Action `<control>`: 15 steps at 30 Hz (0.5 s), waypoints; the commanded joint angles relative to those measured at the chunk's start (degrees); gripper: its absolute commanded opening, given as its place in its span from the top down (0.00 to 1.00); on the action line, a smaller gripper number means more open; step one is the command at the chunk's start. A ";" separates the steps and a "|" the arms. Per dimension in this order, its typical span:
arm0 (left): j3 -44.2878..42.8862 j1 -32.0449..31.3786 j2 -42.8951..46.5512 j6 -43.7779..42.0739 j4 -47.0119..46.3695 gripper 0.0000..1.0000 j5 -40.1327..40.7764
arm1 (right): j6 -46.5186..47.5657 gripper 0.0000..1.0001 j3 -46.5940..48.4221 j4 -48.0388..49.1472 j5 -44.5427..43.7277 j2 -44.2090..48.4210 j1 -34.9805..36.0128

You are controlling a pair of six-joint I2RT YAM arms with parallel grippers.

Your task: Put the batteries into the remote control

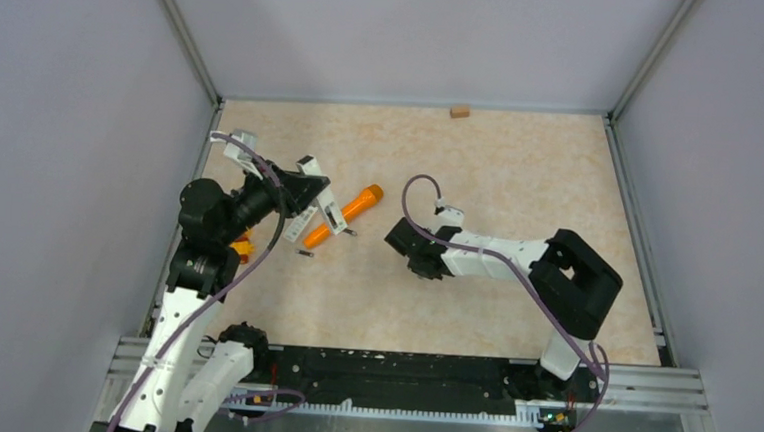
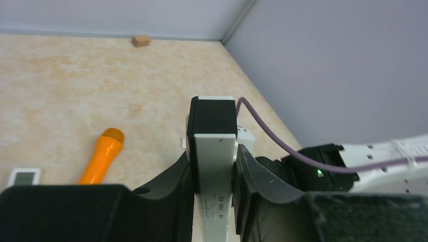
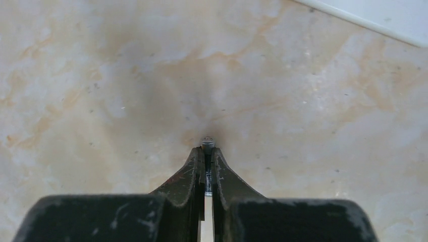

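Two robot arms are working over a beige marbled tabletop [image 1: 501, 173] enclosed by grey walls. The left gripper [image 2: 214, 174] is clamping a white, slab-shaped plastic remote control [image 2: 214, 146] with a black end cap. It is gripping the long edges and holding the remote raised off the surface at the left of the table, probably to present it steadily to the other arm.

The right gripper [image 3: 207, 164] is reaching low at mid-table. Its fingers are pinched almost together on a tiny, thin, dark battery [image 3: 207, 143]. The battery's pale metal tip is poking out just beyond the fingertips, at or just above the tabletop, which looks like a pick-up for loading.

Two loose batteries [image 1: 306, 253] appear to be lying near the remote, beside a bright orange torch-like plastic tube [image 1: 344, 216].

The only container here is the remote's battery bay, and no view is showing whether it is open or holding any cells. The gripped battery and the remote are sitting well apart.
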State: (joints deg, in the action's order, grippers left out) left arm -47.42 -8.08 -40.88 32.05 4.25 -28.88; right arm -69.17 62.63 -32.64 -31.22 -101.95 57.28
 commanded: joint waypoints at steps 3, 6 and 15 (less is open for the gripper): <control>1.08 -0.01 0.15 3.61 -14.53 1.00 -15.19 | -12.24 1.00 -7.08 4.77 2.88 4.97 -2.74; 1.17 -0.01 0.00 3.56 -14.37 1.00 -15.17 | -14.65 0.89 -7.68 4.65 4.00 4.69 -3.54; -0.33 -0.01 -0.78 -0.50 -7.68 1.00 -8.60 | 2.87 0.43 -5.18 6.82 0.00 10.69 -4.68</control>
State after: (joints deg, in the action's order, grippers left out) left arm -45.91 -8.08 -41.41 34.13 -4.38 -40.62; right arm -78.30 56.18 -27.64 -28.49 -96.62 53.78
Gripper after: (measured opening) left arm 0.319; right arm 0.538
